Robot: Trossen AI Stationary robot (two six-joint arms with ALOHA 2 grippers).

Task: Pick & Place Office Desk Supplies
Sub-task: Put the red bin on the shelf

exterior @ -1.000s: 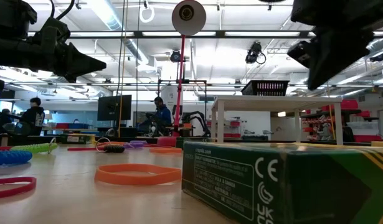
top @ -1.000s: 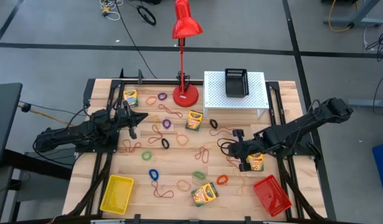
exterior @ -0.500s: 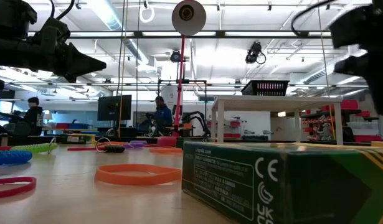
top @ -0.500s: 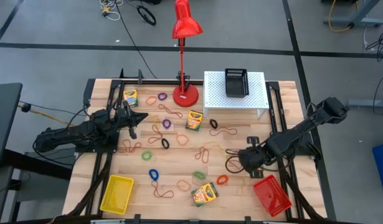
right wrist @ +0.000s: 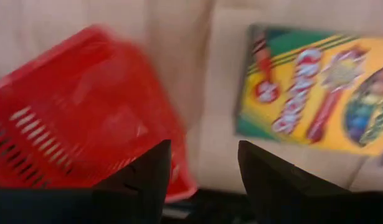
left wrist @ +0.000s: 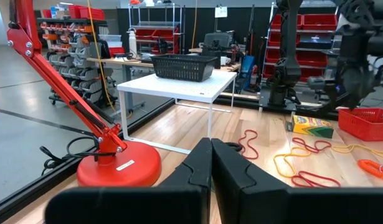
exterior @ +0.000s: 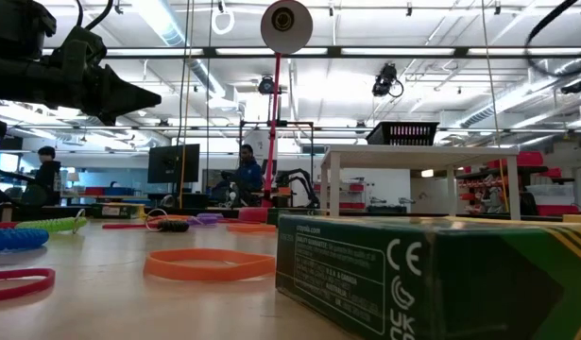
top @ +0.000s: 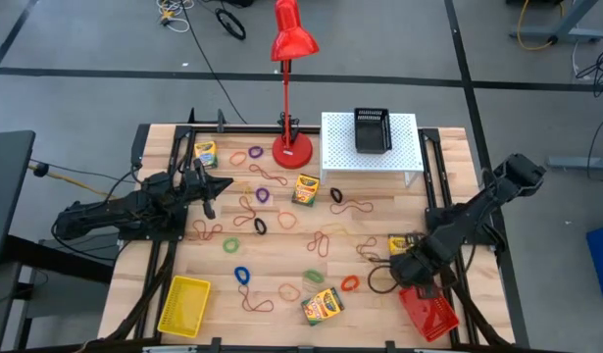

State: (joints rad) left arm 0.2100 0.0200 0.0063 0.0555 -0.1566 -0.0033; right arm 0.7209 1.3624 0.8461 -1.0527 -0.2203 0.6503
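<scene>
Crayon boxes lie flat on the wooden table at the far left (top: 205,152), the middle (top: 306,188) and the near middle (top: 323,306). One more (top: 404,243) (right wrist: 309,93) lies beside the red basket (top: 428,306) (right wrist: 73,118). Coloured rubber-band loops (top: 257,196) are scattered over the middle. My right gripper (top: 411,275) (right wrist: 203,162) points down, open and holding nothing, over the bare wood between that box and the red basket. At the table's left, my left gripper (top: 211,186) (left wrist: 211,168) hangs level and shut, touching nothing.
A red desk lamp (top: 293,147) stands at the far middle. Right of it is a white perforated stand (top: 399,157) carrying a black basket (top: 372,129). A yellow basket (top: 183,304) sits at the near left corner. The low view is filled by a crayon box (exterior: 413,274) and an orange band (exterior: 210,264).
My right gripper has swung toward the table's near right corner and tipped from slanting to pointing almost straight down. It has opened. A crayon box still lies flat on the table just beyond the red basket.
</scene>
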